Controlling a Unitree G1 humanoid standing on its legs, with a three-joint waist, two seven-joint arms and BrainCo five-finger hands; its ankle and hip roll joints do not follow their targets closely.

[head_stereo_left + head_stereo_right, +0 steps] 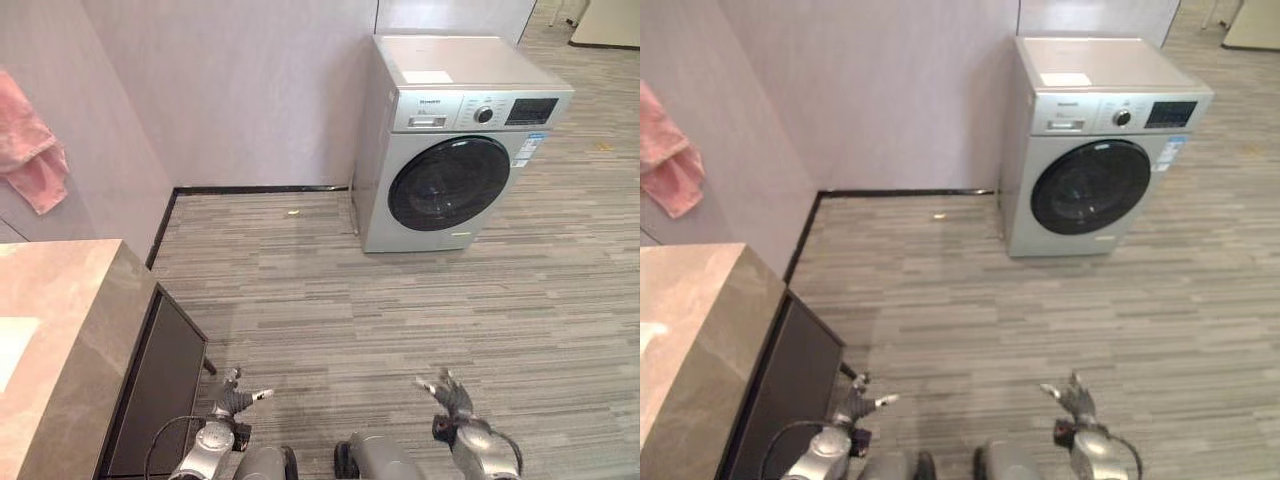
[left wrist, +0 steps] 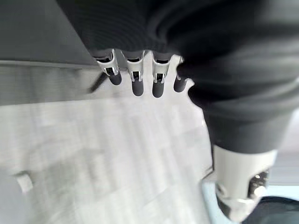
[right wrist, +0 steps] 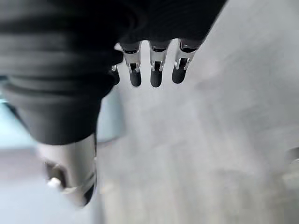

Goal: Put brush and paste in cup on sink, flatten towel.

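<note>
A pink towel [image 1: 30,150] hangs bunched on the wall at the far left, above the stone sink counter [image 1: 70,330]. A pale basin edge [image 1: 12,350] shows at the counter's left border. My left hand [image 1: 235,398] hangs low near the counter's dark cabinet front, fingers straight and holding nothing. My right hand [image 1: 450,395] hangs low to the right over the floor, fingers also relaxed and empty. In the left wrist view my fingers [image 2: 135,79] point down at the floor; in the right wrist view the fingers [image 3: 156,70] do the same.
A silver front-loading washing machine [image 1: 455,150] stands against the back wall at the right. A dark cabinet [image 1: 160,390] sits under the counter. Grey striped floor [image 1: 350,300] spreads between the counter and the machine. A small scrap [image 1: 293,212] lies by the baseboard.
</note>
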